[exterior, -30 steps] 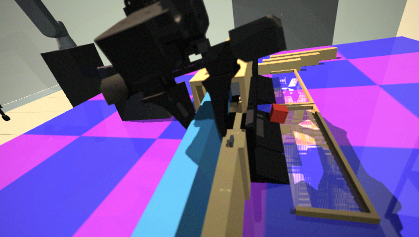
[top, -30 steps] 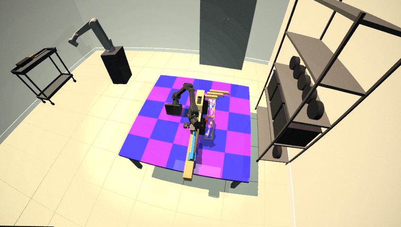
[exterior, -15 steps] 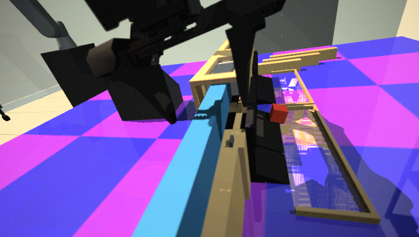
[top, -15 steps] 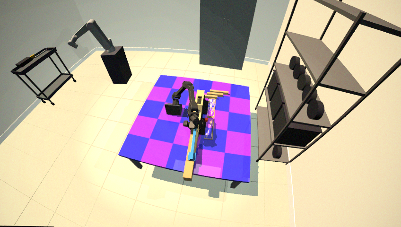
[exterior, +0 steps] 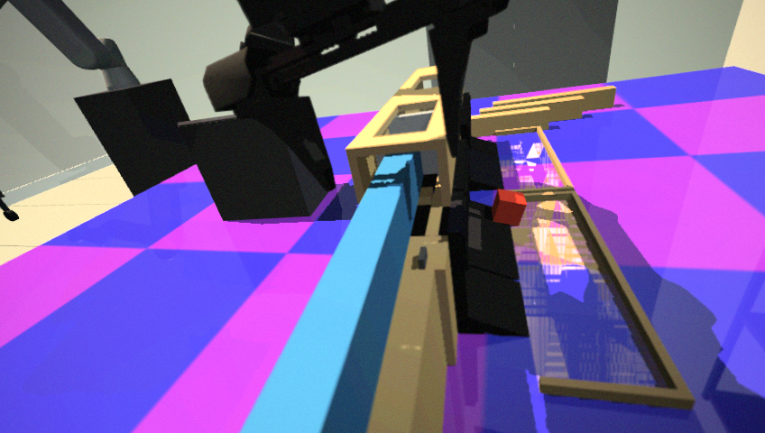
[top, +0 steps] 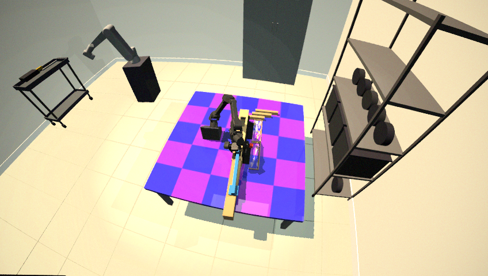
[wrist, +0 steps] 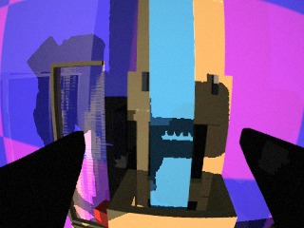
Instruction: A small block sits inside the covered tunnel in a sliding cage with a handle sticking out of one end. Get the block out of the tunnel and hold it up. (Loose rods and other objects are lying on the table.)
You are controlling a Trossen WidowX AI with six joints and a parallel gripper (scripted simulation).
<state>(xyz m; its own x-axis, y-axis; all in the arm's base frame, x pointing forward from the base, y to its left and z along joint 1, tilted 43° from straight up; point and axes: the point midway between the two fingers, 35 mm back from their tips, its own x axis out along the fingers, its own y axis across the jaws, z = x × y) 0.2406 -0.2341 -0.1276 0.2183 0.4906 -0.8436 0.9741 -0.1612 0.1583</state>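
gripper: our gripper point(top: 235, 149) point(exterior: 394, 169) point(wrist: 166, 139) has its jaws wide apart, with nothing between the pads.
red block: the block point(top: 251, 145) point(exterior: 509, 207) point(wrist: 102, 213) is outside the tunnel, tilted, at the black sloped panels point(top: 246, 155) point(exterior: 491, 290) point(wrist: 116, 119). we do not hold it.
wooden tunnel: we see window openings in the top of the tunnel point(top: 243, 112) point(exterior: 400, 140) point(wrist: 171, 220).
blue bar: the handle point(top: 235, 174) point(exterior: 348, 257) point(wrist: 172, 62) sticks out of the tunnel's near end, along the wooden rail point(top: 228, 208) point(exterior: 413, 321) point(wrist: 209, 28).
framed tray: we find the clear-floored tray point(top: 259, 160) point(exterior: 625, 292) point(wrist: 54, 100) on the side of the panels away from the tunnel.
obstruction: the panels stand between the tunnel and the tray; the bar lies below our fingers.
loose rods: several wooden rods point(top: 267, 112) point(exterior: 568, 99) lie by the tray's far end on the checkered table point(top: 287, 177) point(exterior: 670, 214) point(wrist: 266, 95).
room: beyond the table we note a shelf unit point(top: 411, 60), a dark cabinet point(top: 274, 51) and a cart point(top: 48, 73).
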